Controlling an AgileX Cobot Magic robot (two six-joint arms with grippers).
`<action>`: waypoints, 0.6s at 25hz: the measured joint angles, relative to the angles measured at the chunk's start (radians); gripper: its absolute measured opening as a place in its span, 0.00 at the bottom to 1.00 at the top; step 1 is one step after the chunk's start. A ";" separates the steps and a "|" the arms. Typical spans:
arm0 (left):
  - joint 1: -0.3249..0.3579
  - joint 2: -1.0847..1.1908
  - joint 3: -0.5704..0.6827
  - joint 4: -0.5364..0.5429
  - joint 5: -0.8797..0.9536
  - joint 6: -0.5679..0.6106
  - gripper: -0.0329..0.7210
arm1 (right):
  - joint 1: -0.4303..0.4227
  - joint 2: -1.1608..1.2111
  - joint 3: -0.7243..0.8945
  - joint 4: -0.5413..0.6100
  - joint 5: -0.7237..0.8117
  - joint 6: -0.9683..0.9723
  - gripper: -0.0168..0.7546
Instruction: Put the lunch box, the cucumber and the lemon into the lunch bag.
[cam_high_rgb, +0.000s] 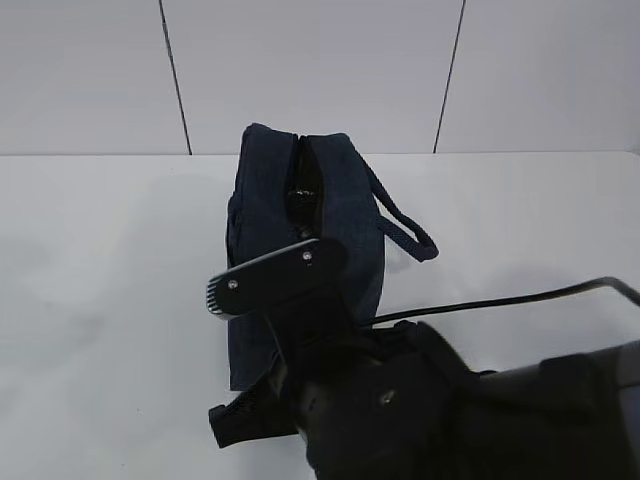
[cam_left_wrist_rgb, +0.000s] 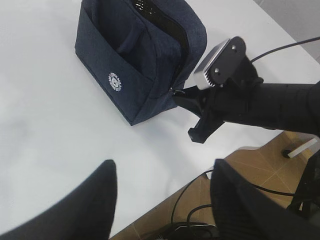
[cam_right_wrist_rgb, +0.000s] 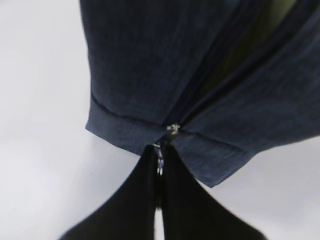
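Lunch bag (cam_high_rgb: 300, 250) on table (cam_high_rgb: 100, 300); right jaws (cam_right_wrist_rgb: 159, 162) pinch zipper pull (cam_right_wrist_rgb: 170, 131), left jaws (cam_left_wrist_rgb: 162, 200) open.

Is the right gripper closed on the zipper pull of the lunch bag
Yes, in the right wrist view the right gripper pinches the silver zipper pull at the lunch bag's end.

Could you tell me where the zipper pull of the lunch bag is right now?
In the right wrist view, the zipper pull sits at the lunch bag's lower end, pinched in the shut right gripper.
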 joint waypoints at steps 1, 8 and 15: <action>0.000 0.000 0.000 0.000 0.000 0.000 0.62 | 0.000 -0.010 0.000 0.002 0.000 -0.007 0.03; 0.000 0.000 0.000 0.000 0.000 0.000 0.62 | 0.000 -0.054 0.000 0.007 -0.004 -0.071 0.03; 0.000 0.000 0.000 0.000 -0.001 0.000 0.62 | 0.000 -0.104 0.003 0.012 -0.008 -0.131 0.03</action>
